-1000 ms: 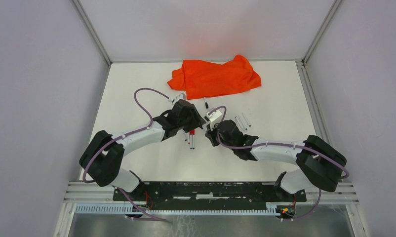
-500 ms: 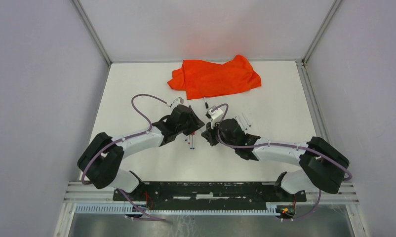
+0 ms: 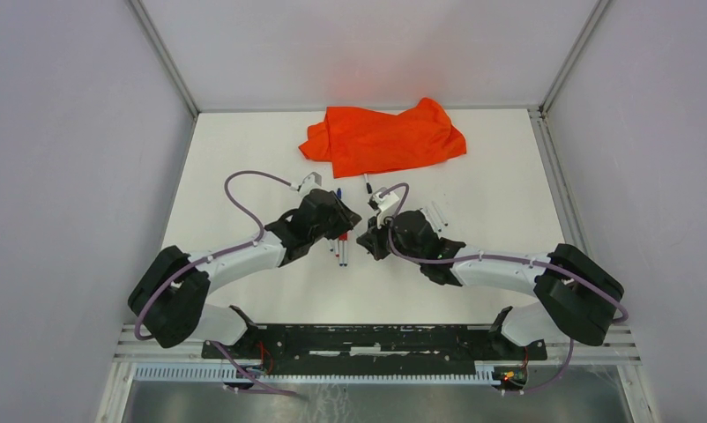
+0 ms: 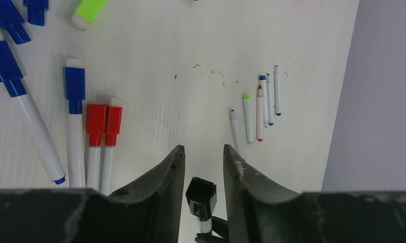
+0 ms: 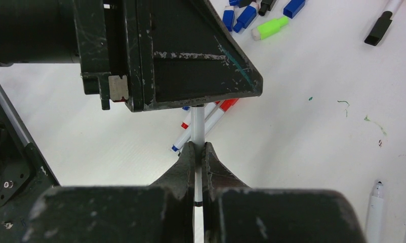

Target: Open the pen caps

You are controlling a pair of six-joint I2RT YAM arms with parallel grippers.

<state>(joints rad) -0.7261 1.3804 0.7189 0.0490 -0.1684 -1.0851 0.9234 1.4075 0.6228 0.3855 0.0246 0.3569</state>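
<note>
Left fingers (image 4: 166, 174) retreated, parted around black cap (image 4: 201, 193); right fingers (image 5: 187, 163) pinch barrel (image 5: 197, 126).

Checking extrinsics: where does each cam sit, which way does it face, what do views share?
Top external: above and behind the bases, facing down over the table toward the orange cloth; both arms show.
Left wrist: on the left arm, faces down at the table past the open left tool, a black cap in its gap.
Right wrist: on the right arm, faces along the right tool, shut on a white pen barrel; the left tool's body above.
Shared: both wrist views show the green cap and red-capped pens.
</note>
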